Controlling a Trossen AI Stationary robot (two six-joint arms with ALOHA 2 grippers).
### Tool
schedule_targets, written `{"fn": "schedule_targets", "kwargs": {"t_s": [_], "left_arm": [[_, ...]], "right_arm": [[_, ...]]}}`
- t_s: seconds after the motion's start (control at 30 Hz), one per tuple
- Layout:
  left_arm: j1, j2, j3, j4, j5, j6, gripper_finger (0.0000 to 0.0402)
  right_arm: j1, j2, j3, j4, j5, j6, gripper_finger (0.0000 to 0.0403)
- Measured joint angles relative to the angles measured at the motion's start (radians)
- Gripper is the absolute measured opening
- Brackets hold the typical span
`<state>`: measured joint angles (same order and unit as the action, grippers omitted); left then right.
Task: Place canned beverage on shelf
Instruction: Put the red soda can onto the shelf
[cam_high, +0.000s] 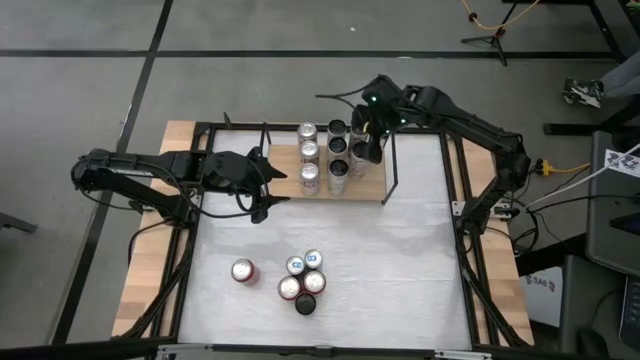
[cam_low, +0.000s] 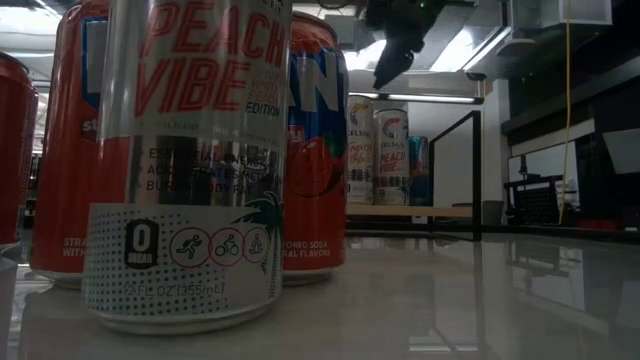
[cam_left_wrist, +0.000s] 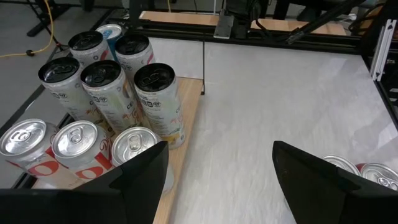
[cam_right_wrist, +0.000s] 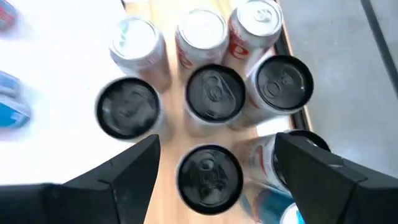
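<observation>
The right tool (cam_high: 366, 128) is hovering wide open and empty above the black-topped slim cans (cam_right_wrist: 215, 93) standing on the small light-wood shelf with black rod uprights (cam_high: 372, 185). It should be lifting straight up, clear of neighbouring rims. The left tool (cam_high: 262, 183), also open and empty, is waiting beside the shelf; loose cans (cam_high: 300, 281) are clustering on the white worktop (cam_high: 420, 250).
</observation>
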<state>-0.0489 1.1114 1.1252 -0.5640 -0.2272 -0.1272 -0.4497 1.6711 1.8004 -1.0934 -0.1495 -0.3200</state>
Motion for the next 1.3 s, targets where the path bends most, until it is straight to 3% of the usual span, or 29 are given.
{"fn": "schedule_targets", "kwargs": {"t_s": [0.3, 0.47, 0.83, 1.3], "left_arm": [[0.000, 0.000, 0.000, 0.000, 0.000, 0.000, 0.0279], [0.000, 0.000, 0.000, 0.000, 0.001, -0.003, 0.0279], [-0.069, 0.000, 0.000, 0.000, 0.117, -0.081, 0.0279], [-0.178, 0.000, 0.000, -0.005, 0.118, -0.158, 0.0279]], "right_arm": [[0.098, 0.000, 0.059, -0.005, -0.132, 0.087, 0.0312], [0.183, 0.000, 0.059, -0.005, -0.132, 0.088, 0.0312], [0.336, 0.000, 0.059, -0.005, -0.099, 0.087, 0.0312], [0.393, 0.000, 0.059, -0.004, -0.049, 0.087, 0.0312]]}}
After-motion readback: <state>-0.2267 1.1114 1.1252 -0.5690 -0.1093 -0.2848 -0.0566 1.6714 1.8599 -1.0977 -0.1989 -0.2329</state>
